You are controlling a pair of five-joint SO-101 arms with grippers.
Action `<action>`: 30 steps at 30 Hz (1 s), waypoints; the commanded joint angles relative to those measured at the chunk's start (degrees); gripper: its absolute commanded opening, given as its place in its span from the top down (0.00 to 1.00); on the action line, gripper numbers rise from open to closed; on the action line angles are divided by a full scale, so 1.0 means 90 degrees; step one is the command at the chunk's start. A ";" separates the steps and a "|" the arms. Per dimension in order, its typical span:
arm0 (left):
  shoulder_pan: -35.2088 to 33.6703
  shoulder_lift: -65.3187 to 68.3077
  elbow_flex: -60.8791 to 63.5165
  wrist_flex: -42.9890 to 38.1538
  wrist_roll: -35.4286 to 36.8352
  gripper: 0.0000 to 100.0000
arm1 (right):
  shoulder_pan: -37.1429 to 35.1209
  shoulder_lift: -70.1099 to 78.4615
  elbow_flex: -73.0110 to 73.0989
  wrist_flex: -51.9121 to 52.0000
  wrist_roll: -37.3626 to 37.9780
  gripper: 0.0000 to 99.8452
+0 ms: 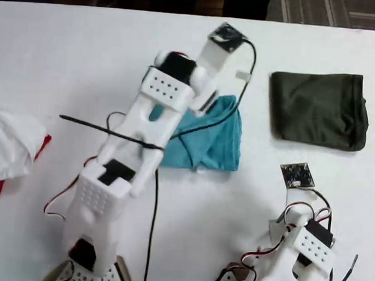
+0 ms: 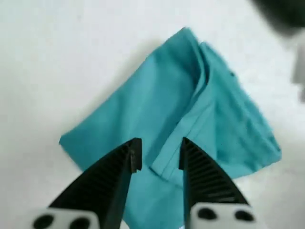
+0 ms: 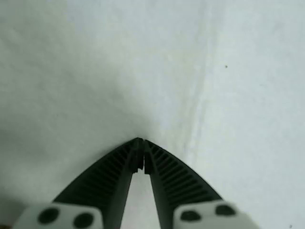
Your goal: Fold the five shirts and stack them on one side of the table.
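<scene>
One teal cloth shirt folded, probably stacking next.
Left gripper, spread above it, must pinch an edge; right gripper pressed together.

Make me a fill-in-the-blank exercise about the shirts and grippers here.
1. The left gripper, above the teal shirt, has its jaws ___.
2. The right gripper, over the bare table, has its jaws ___.
3. In the high view, the folded dark green shirt lies to the ___ of the teal shirt.
Missing words: open; shut; right.
</scene>
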State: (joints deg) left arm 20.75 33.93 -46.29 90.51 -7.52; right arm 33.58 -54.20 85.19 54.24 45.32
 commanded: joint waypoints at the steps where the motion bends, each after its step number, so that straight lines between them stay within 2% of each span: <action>1: -0.0156 0.0195 0.0122 0.0078 -0.0322 0.97 | 0.0230 -0.0132 0.0000 -0.0376 -0.0049 0.98; 8: 0.0059 0.1201 0.0249 -0.0205 -0.0352 0.96 | 0.0230 -0.0132 0.0000 -0.0376 -0.0049 0.98; 13: 0.0654 0.1348 0.0249 -0.0166 -0.0352 0.96 | 0.0230 -0.0132 0.0000 -0.0376 -0.0049 0.98; 22: 0.1475 0.0947 -0.0786 0.0860 -0.0342 0.96 | 0.0230 -0.0132 0.0000 -0.0376 -0.0049 0.98; 30: 0.1504 0.0918 -0.1245 0.0947 -0.0332 0.96 | 0.0230 -0.0132 0.0000 -0.0376 -0.0049 0.98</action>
State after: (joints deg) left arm 34.11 47.21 -54.64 98.33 -10.15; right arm 33.58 -54.20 85.19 54.07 45.32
